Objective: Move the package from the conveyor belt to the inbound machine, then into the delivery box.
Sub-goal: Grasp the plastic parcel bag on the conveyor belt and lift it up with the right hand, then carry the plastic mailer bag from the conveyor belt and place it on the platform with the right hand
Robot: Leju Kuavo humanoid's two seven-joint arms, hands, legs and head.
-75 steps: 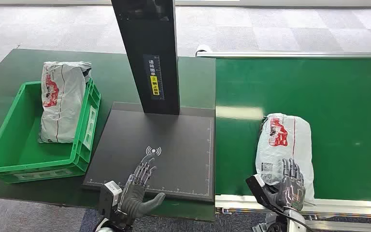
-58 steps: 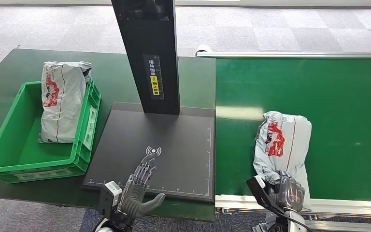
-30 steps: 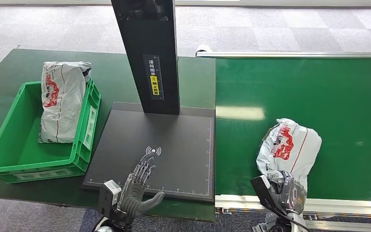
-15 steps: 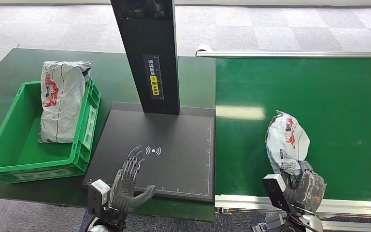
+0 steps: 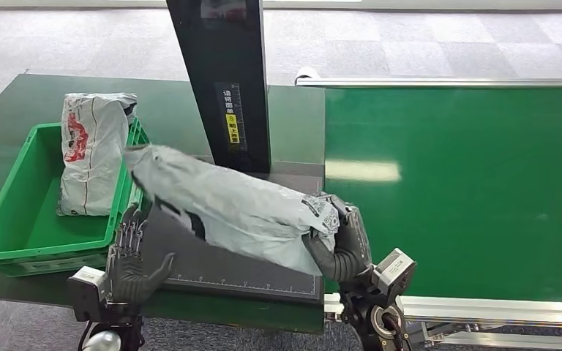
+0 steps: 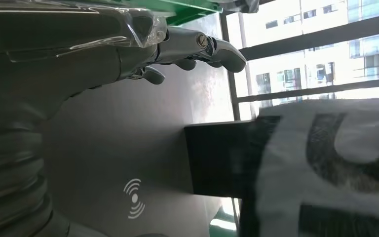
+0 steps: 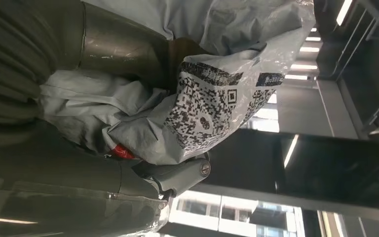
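Note:
A grey plastic package (image 5: 227, 206) hangs in the air across the dark scanner pad (image 5: 263, 272) of the inbound machine. My right hand (image 5: 340, 245) grips its near end, with a printed code label (image 7: 212, 106) bunched between the fingers (image 7: 177, 177). The package's far end reaches toward the green delivery box (image 5: 15, 241). My left hand (image 5: 128, 259) hovers with fingers spread at the pad's near left corner, under the package's far end (image 6: 335, 163) and holding nothing. The conveyor belt (image 5: 468, 190) on the right lies bare.
A second grey package (image 5: 91, 150) leans in the green box against its far wall. The machine's black post (image 5: 223, 80) rises behind the pad. A metal rail (image 5: 483, 311) edges the belt's near side.
My right hand has lifted the package off the belt and swung it left over the scanner pad. My left hand has slid left toward the pad's corner.

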